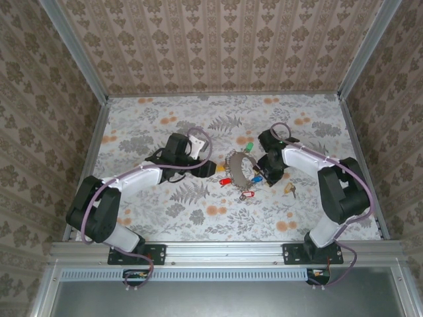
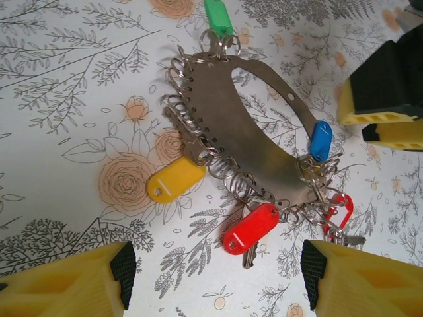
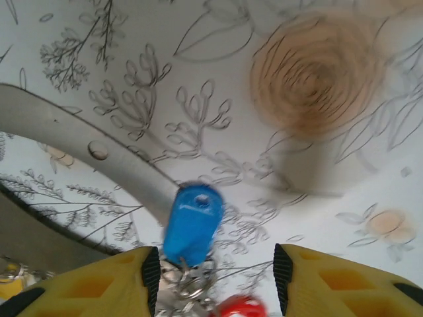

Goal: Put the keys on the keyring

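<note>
The keyring [image 1: 238,168] is a flat grey metal band [image 2: 244,139] edged with several small split rings, lying mid-table. Keys hang from it: green [image 2: 218,16], yellow [image 2: 175,179], red [image 2: 251,226] and blue [image 2: 321,140]. My left gripper [image 1: 210,170] is just left of the ring, open [image 2: 217,271], with only bare tabletop between its pads, the red key just ahead. My right gripper [image 1: 263,177] is at the ring's right side, open [image 3: 217,274]. The blue key [image 3: 192,221] stands close to its left pad [image 3: 151,271], blurred. The band [image 3: 86,142] curves away beyond it.
A loose key with an orange-yellow head [image 1: 289,189] lies on the floral tabletop [image 1: 198,211] right of the ring, near the right arm. A red open-frame tag [image 1: 247,195] lies at the ring's near side. Patterned walls [image 1: 370,99] enclose the table.
</note>
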`<state>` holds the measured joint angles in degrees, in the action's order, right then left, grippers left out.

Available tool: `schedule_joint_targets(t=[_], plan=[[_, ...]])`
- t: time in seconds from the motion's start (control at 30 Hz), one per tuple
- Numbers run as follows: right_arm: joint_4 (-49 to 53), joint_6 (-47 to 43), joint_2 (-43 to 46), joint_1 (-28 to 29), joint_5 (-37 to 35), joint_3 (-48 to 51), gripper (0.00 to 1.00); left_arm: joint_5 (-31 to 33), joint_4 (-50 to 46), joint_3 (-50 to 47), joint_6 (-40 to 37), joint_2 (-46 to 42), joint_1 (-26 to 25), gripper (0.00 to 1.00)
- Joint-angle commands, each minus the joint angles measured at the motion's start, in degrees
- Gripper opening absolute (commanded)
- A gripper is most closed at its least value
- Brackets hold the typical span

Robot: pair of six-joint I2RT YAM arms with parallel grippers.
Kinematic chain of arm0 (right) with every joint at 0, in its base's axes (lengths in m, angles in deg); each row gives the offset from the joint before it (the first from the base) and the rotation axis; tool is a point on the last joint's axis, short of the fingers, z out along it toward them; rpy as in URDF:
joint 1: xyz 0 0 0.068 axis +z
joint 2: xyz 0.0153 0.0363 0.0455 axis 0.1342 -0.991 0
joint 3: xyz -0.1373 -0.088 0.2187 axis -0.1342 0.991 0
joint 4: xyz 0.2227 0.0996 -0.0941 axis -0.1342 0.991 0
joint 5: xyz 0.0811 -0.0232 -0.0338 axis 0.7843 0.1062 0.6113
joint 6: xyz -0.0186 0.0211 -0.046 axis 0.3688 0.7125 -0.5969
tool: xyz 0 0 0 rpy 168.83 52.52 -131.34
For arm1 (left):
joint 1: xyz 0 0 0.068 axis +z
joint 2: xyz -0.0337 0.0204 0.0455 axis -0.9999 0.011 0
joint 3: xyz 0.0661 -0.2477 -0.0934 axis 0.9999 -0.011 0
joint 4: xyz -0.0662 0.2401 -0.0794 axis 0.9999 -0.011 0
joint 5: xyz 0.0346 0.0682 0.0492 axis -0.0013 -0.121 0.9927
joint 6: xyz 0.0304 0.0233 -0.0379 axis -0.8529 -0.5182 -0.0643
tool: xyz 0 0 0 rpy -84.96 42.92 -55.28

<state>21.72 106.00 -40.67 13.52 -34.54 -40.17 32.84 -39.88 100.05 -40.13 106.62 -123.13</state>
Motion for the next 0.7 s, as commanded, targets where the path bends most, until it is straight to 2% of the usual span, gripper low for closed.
schedule_joint_targets(t=[0.0,0.1,0.27,0.6,0.67], plan=[[1.23,11.95,-3.01,2.25,1.14,-3.57,0.52,-0.18,-0.12,1.08,-1.82,0.05,-0.56,0.7],[2.93,13.58,-4.68,3.49,0.12,-3.46,0.54,0.73,-0.08,1.11,-1.92,-0.28,-0.67,0.7],[5.17,10.71,-8.54,3.75,0.64,-4.09,0.52,1.68,0.45,0.32,-1.92,-0.92,-0.83,0.7],[5.93,9.76,-7.93,3.9,-1.42,-4.5,0.24,1.53,0.18,0.64,-2.45,-0.62,-0.96,0.7],[5.93,9.55,-7.68,3.91,-1.14,-4.6,0.23,1.37,0.2,0.86,-2.36,-0.45,-0.95,0.71]])
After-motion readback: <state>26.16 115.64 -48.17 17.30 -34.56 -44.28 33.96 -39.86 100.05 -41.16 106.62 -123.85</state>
